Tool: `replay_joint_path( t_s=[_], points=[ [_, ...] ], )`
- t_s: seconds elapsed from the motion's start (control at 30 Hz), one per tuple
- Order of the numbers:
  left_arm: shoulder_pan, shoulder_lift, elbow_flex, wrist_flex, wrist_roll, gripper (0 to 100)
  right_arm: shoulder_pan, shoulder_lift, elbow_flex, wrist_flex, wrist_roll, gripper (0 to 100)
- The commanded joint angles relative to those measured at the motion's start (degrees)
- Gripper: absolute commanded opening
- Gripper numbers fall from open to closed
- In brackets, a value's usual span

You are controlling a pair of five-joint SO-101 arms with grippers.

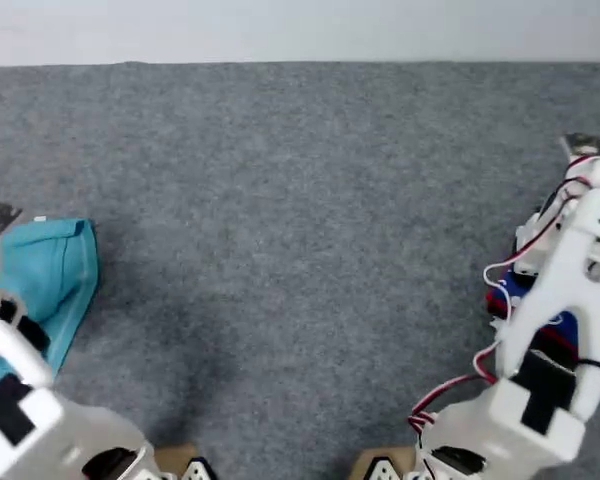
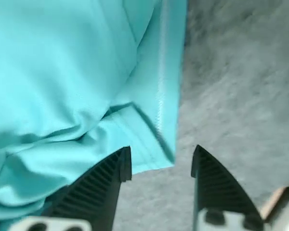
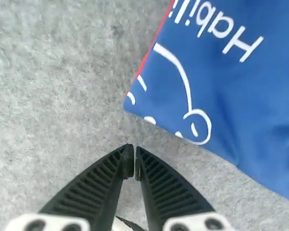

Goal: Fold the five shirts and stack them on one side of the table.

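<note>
A turquoise shirt (image 1: pixel 48 275) lies crumpled at the table's left edge, partly under the left arm. In the left wrist view my left gripper (image 2: pixel 161 161) hangs open just above the turquoise shirt (image 2: pixel 77 82), one finger over the cloth's hem and the other over bare carpet. A blue shirt (image 1: pixel 525 300) with white print and a red edge lies at the right edge, mostly hidden by the right arm. My right gripper (image 3: pixel 134 161) is shut and empty over grey carpet, a short way from the blue shirt (image 3: pixel 231 72) corner.
The grey carpeted table top (image 1: pixel 310 220) stretches wide between the two arms. A pale wall (image 1: pixel 300 30) borders its far edge. Red and white cables (image 1: pixel 480 375) loop along the right arm.
</note>
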Motion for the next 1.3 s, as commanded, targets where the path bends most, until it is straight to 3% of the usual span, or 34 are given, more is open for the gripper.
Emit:
replay_joint_path(
  t_s=[0.0,0.27,0.4,0.47,0.7,0.93,1.13,1.27],
  points=[
    [-2.1,3.9,-1.9,-4.6,-3.5,21,0.0,-5.8,0.2,2.2,-0.7,1.0],
    [-3.7,17.1,-2.0,-13.0,-3.7,20,0.0,-10.3,0.2,2.3,-0.7,1.0],
    [-2.5,19.6,-2.7,-12.5,-2.7,10,0.0,-12.0,0.2,2.3,-0.7,1.0],
    [-1.3,19.3,-4.3,-8.4,-2.7,1,0.0,-13.2,0.2,2.3,-0.7,1.0],
    [6.0,9.1,-17.0,12.5,-0.3,0,1.5,-16.7,1.4,2.3,-0.8,1.0],
    [22.2,-8.5,-26.1,13.0,22.8,0,1.8,-22.8,8.6,2.2,-0.7,1.0],
    [46.2,-15.0,-32.6,9.4,40.3,1,1.6,-27.7,12.9,2.2,-0.7,1.0],
    [63.7,-14.2,-33.2,5.3,44.4,1,1.6,-30.2,15.2,2.2,-0.7,1.0]
  ],
)
